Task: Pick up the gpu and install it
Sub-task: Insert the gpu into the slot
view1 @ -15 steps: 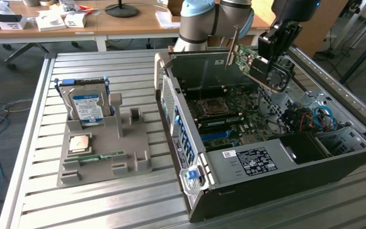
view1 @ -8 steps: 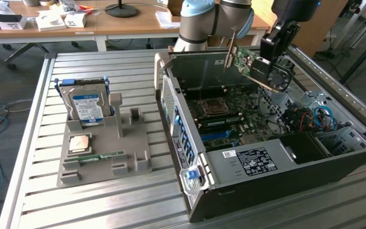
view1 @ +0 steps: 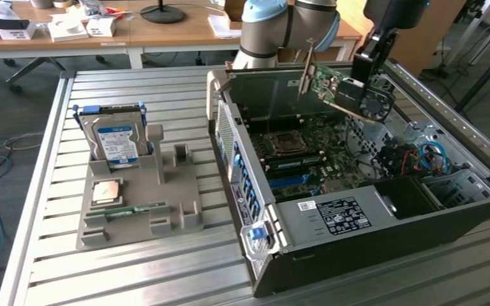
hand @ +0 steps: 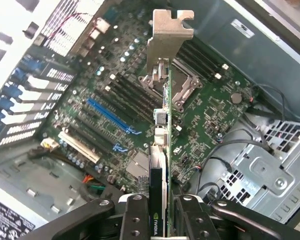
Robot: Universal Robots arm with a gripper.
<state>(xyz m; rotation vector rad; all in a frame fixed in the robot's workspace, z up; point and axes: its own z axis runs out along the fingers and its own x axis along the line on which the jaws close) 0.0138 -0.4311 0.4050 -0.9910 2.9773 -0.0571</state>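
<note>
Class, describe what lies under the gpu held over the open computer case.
Below the gpu, held by the gripper above the computer case, lies the motherboard with its blue slot and processor socket. The card's bracket covers part of that socket.

The gpu, a thin green circuit-board card with a silver end bracket and a dark heatsink, hangs tilted at the exterior view's upper right, above the open computer case.

I am logging wooden desks standing beyond the gripper, grey floor lying well below it.
</note>
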